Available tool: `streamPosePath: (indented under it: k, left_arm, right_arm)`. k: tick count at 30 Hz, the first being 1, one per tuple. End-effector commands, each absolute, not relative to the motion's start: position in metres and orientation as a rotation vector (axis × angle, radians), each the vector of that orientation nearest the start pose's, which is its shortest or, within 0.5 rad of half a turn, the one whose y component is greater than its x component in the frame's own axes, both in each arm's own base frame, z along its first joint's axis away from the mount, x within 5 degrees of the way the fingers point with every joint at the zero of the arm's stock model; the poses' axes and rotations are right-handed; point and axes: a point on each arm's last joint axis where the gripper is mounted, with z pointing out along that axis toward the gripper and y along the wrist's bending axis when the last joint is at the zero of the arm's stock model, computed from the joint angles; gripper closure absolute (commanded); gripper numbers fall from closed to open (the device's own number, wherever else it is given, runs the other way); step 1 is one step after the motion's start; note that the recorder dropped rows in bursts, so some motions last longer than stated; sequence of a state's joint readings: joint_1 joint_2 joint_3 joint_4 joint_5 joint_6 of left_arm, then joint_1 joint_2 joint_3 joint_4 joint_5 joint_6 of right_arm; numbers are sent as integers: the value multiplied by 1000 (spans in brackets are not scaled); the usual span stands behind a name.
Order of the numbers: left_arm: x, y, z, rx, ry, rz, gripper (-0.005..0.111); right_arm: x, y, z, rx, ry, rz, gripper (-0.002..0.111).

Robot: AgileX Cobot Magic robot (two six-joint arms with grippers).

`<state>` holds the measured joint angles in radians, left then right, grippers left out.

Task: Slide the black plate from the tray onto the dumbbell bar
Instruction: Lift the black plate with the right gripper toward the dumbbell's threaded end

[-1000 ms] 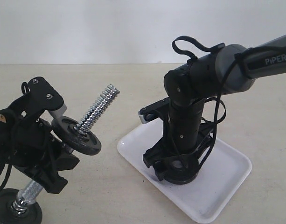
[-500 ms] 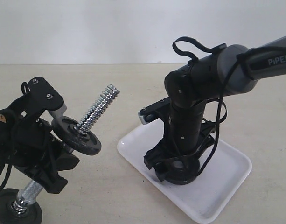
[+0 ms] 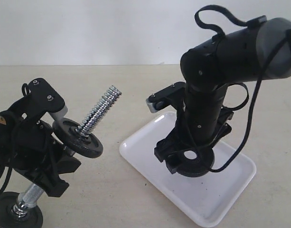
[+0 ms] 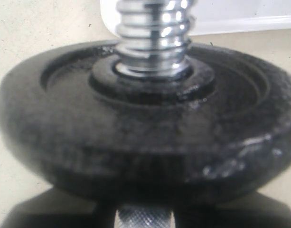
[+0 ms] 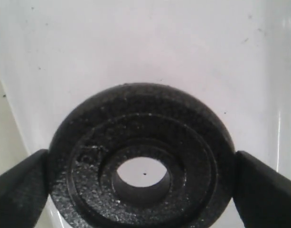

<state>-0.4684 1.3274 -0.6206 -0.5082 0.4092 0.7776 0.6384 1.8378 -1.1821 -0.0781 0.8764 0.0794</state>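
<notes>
Right arm: enters from the right of the exterior view, its grey forearm sloping down to a bulky black joint, with loose black cables looping over and beside it
Right wrist: turned downward as a near-upright black column, with a small silver-tipped bracket jutting out on the side toward the other arm
Right gripper [image 3: 189, 160]: points down, its two black fingers [image 5: 19, 185] pressed against opposite edges of the black plate [image 5: 140, 156], which lies flat between them
Left arm: low at the left edge of the exterior view, black links folded and leaning back
Left gripper [image 3: 51, 172]: clamped across the knurled grip of the tilted dumbbell bar [image 3: 100, 111], dark fingers on either side
</notes>
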Motion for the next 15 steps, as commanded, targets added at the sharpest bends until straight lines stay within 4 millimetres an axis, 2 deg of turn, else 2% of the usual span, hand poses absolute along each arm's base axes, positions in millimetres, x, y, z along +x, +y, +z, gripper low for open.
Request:
streamPosePath:
  k: [1,5,10,14,15]
  left_arm:
    - [211,-125,226,915,2232,-314,102]
    - [211,-125,226,922,2228,-310,102]
    - [211,-125,226,958,2210,-295,102]
    - [211,-125,226,998,2190,-278,102]
    - [211,-125,226,1018,2179,-269,102]
  right_arm:
    - [278,198,203,-897,2799,-9,108]
    - [273,194,225,-893,2746,16,108]
    - [262,187,262,-858,2645,70,108]
    - [248,181,294,-822,2553,173,108]
    - [241,181,306,-829,2513,251,108]
